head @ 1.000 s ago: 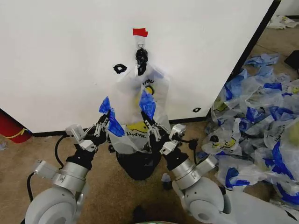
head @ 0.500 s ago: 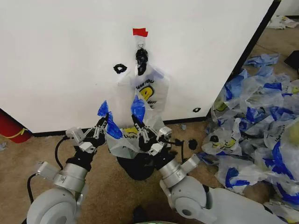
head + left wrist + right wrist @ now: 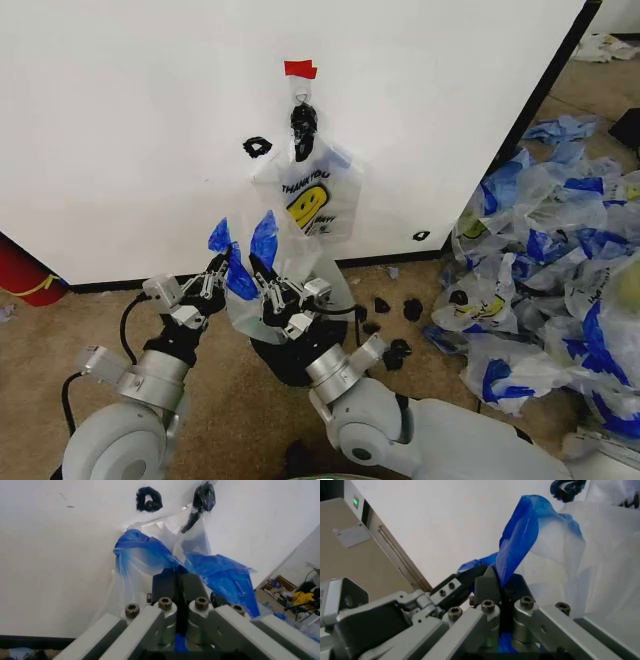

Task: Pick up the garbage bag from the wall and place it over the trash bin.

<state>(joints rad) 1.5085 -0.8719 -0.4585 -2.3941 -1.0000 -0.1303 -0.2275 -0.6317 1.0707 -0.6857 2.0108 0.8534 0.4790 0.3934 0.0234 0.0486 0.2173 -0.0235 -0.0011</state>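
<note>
With each end effector, left (image 3: 222, 272) and right (image 3: 268, 290), clamped on a blue handle of the garbage bag (image 3: 270, 300) above the trash bin (image 3: 290, 358), uneven pulling could tear the thin film.

Both arms are reaching forward and up, elbows low, wrists angled toward each other so the two claws sit just beside one another. Left claw (image 3: 215, 275) has its fingers (image 3: 165, 587) pinched tight together on a blue handle. Right claw (image 3: 270, 290) has crossed toward the left side, jaws clamped too, also gripping blue plastic.
</note>
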